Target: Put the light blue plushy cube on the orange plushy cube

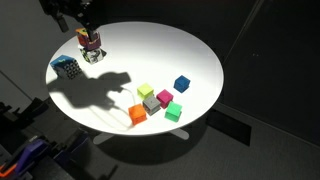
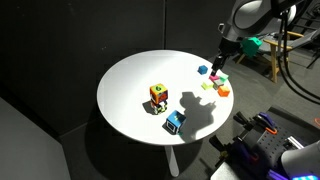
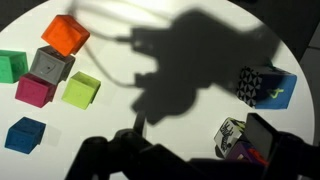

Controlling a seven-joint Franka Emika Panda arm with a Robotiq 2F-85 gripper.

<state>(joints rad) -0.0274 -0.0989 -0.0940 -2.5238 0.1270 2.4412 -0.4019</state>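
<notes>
Three soft cubes sit on the round table (image 1: 200, 50), well apart from the small blocks (image 1: 155, 100): the light blue plushy cube (image 1: 67, 67) near the orange plushy cube (image 1: 90, 42) stacked on a patterned one. The gripper (image 3: 185, 165) hangs above, fingers spread wide, empty. Probably light and squashy; pinch opposite side faces at mid-height

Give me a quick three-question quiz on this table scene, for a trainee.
1. True or false: the light blue plushy cube sits on top of the orange plushy cube.
2. How many small solid blocks lie clustered on the white round table?
3. Which colour is missing among those blocks? A grey, B black, C magenta.
Key: 1 false, they stand apart; 2 six; 3 B.
</notes>
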